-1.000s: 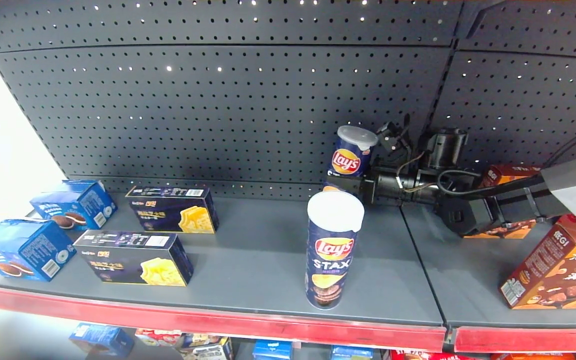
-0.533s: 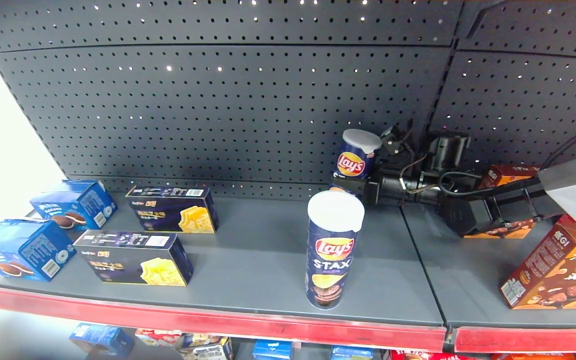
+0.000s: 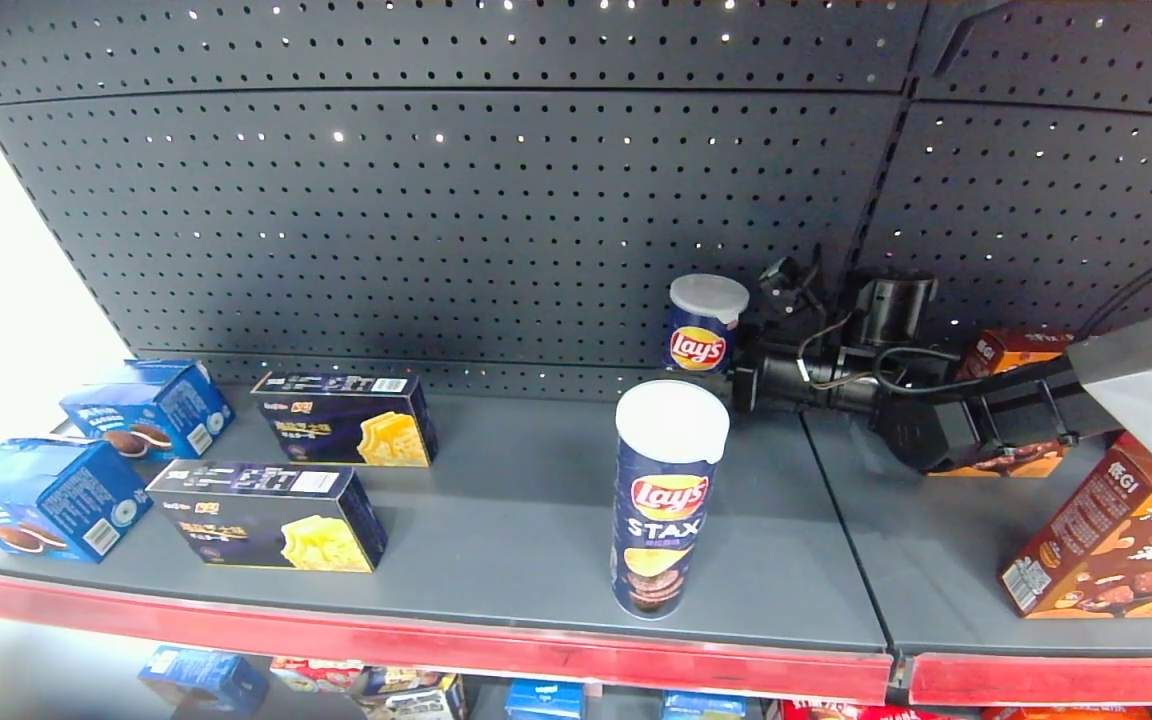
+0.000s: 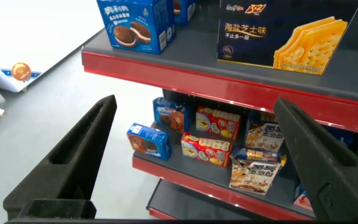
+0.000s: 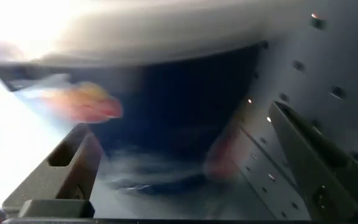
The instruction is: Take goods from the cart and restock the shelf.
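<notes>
A tall dark-blue chips can (image 3: pixel 663 500) with a white lid stands near the middle of the grey shelf (image 3: pixel 516 540). Behind it, close to the pegboard back wall, a second chips can (image 3: pixel 702 330) of the same kind stands almost upright. My right gripper (image 3: pixel 736 366) reaches in from the right and is open around its lower part. In the right wrist view the can (image 5: pixel 166 143) is a blur between the two fingers (image 5: pixel 73 168). My left gripper (image 4: pixel 196 106) hangs open below the shelf's front, with nothing in it.
Two blue cookie boxes (image 3: pixel 46 495) and two dark cracker boxes (image 3: pixel 271 515) lie on the shelf's left half. A brown snack box (image 3: pixel 1116 530) stands at the right, with an orange box (image 3: pixel 1011 352) behind my right arm. The lower shelves (image 4: pixel 229 143) hold several small packs.
The rear can has come down toward the shelf and swung from a tilt to nearly upright. My right gripper sank a little with it. The front can has not moved.
</notes>
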You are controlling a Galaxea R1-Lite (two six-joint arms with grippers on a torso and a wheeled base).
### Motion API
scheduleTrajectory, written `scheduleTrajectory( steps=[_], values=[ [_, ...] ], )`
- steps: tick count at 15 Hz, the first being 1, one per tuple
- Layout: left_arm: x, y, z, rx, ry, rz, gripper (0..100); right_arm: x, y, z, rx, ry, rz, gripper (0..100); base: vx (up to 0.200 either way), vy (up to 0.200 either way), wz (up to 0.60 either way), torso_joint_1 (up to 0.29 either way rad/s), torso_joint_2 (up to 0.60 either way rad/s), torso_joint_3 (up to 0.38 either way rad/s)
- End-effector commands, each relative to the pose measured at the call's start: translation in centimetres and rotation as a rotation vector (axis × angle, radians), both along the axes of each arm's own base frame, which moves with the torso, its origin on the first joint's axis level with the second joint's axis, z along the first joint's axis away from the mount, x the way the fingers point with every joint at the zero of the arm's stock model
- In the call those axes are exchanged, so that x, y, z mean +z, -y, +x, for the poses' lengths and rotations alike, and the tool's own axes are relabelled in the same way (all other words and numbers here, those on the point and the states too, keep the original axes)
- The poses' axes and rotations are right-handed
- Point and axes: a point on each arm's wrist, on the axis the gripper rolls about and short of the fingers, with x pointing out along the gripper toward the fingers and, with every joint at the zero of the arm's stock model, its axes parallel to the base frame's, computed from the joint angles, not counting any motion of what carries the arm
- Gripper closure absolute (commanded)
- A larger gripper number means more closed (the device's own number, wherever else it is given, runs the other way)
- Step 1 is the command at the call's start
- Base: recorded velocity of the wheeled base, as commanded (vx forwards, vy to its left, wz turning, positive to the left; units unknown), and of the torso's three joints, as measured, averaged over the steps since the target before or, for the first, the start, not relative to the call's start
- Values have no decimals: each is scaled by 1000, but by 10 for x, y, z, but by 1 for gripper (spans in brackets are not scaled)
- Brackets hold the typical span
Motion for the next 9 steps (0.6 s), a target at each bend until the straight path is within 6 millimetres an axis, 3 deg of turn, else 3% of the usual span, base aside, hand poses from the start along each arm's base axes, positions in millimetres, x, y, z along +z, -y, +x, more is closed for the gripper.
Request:
scheduleTrajectory(
  steps=[1, 5, 9],
  values=[
    [0, 0, 0, 1, 0, 0, 0, -2, -2, -1, -12, -6, -3, 0, 0, 0, 0, 0, 0, 0],
    [0, 0, 0, 1, 0, 0, 0, 3, -1, -9, -24, -7, -5, 0, 0, 0, 0, 0, 0, 0],
    [0, 0, 0, 1, 0, 0, 0, -1, 4, -28, -124, -1, -66, 0, 0, 0, 0, 0, 0, 0]
  ],
)
